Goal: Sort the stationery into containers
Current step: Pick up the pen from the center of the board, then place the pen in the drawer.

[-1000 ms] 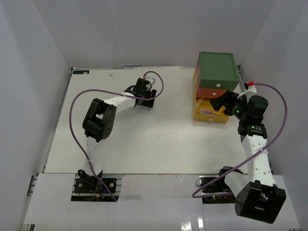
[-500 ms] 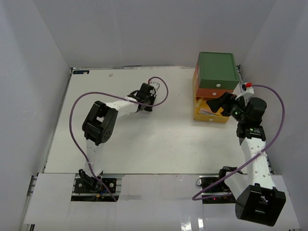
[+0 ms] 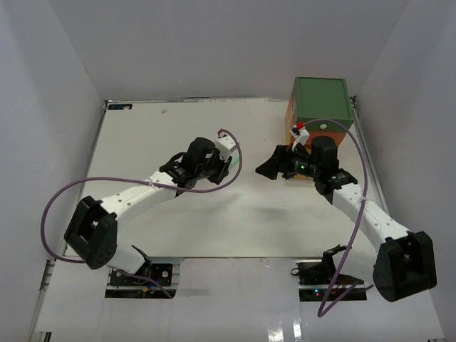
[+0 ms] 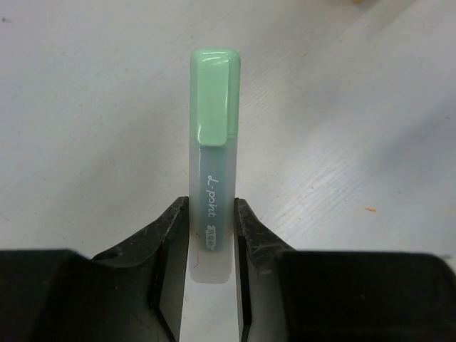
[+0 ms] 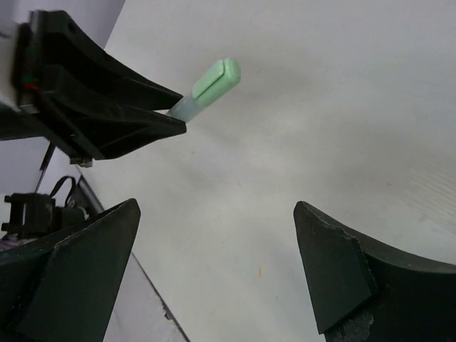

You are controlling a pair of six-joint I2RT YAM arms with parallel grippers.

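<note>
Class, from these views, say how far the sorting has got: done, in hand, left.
Done: no other stationery shows on the table. In hand: the left fingers are shut on a green highlighter, facing the open right fingers. Left: putting it in the drawers.
</note>
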